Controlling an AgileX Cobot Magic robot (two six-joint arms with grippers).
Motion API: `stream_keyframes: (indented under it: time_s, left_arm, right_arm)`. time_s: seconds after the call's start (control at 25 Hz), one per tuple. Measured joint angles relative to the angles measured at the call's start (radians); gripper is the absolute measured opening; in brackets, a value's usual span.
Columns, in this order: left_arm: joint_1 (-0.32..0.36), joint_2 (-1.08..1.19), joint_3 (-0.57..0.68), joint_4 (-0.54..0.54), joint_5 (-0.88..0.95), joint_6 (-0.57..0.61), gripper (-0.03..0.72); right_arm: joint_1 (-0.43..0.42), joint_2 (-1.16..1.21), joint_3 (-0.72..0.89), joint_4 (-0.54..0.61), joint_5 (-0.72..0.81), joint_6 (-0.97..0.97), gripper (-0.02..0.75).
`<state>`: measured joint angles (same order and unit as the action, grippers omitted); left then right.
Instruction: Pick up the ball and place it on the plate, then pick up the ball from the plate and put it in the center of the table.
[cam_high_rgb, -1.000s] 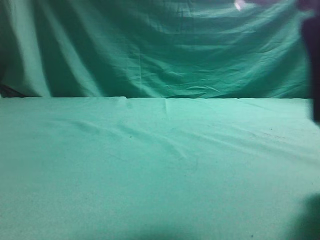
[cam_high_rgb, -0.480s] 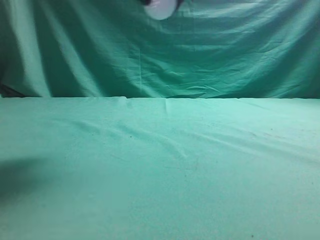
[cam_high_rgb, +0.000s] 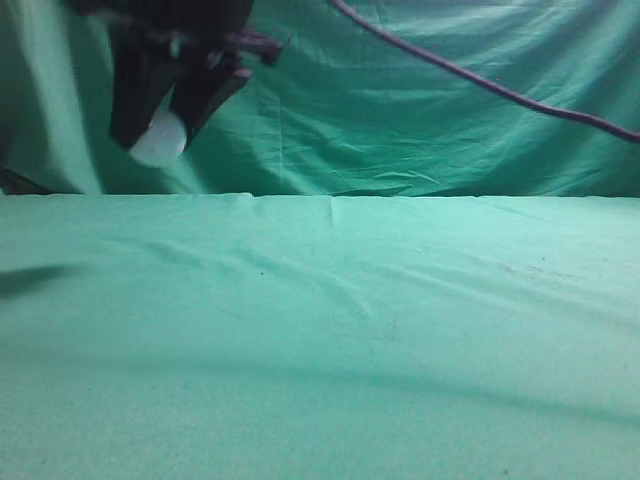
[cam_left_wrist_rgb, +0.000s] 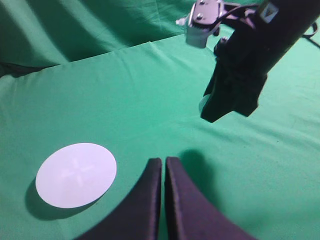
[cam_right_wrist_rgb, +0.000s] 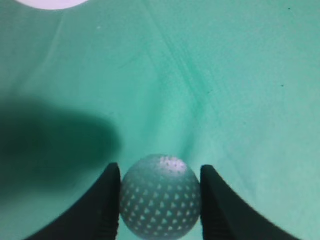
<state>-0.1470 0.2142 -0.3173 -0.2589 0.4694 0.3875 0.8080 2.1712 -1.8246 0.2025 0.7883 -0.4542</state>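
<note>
1. Since half a second ago, the right gripper (cam_high_rgb: 160, 135) has swung left, clamped on the ball (cam_right_wrist_rgb: 160, 196).
2. Wrinkled green table (cam_high_rgb: 330, 340), draped backdrop (cam_high_rgb: 420, 110), white plate (cam_left_wrist_rgb: 76, 174).
3. Ball: white, dimpled, held above the table.
4. Left gripper (cam_left_wrist_rgb: 163, 170): fingers together, empty.

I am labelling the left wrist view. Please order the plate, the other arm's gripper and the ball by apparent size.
1. Right gripper with its arm, nearer the camera than the rest, so unsure.
2. Plate.
3. Ball, only a sliver shows between the jaws.
</note>
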Motion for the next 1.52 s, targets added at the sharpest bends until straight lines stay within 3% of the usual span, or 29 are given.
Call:
stream_keyframes:
  time_s: [0.36, 0.72, 0.76, 0.88, 1.08, 1.32, 1.4, 1.52]
  left_arm:
    - [0.0, 0.0, 0.0, 0.006, 0.0, 0.0, 0.0]
    - [0.0, 0.0, 0.0, 0.006, 0.0, 0.0, 0.0]
    - [0.0, 0.0, 0.0, 0.006, 0.0, 0.0, 0.0]
    - [0.0, 0.0, 0.0, 0.006, 0.0, 0.0, 0.0]
    - [0.0, 0.0, 0.0, 0.008, 0.0, 0.0, 0.0]
    - [0.0, 0.0, 0.0, 0.008, 0.0, 0.0, 0.0]
    - [0.0, 0.0, 0.0, 0.008, 0.0, 0.0, 0.0]
    - [0.0, 0.0, 0.0, 0.008, 0.0, 0.0, 0.0]
  right_arm:
    - [0.0, 0.109, -0.061, -0.09, -0.04, -0.001, 0.331]
    - [0.0, 0.134, -0.061, -0.107, -0.054, 0.002, 0.331]
    - [0.0, 0.134, -0.063, -0.107, -0.054, 0.007, 0.406]
    - [0.0, 0.128, -0.081, -0.107, -0.033, 0.029, 0.516]
    - [0.0, 0.037, -0.208, -0.112, 0.152, 0.102, 0.516]
    - [0.0, -0.098, -0.408, -0.146, 0.443, 0.203, 0.077]
    - [0.0, -0.147, -0.436, -0.168, 0.463, 0.231, 0.0]
    - [0.0, -0.238, -0.44, -0.216, 0.479, 0.28, 0.0]
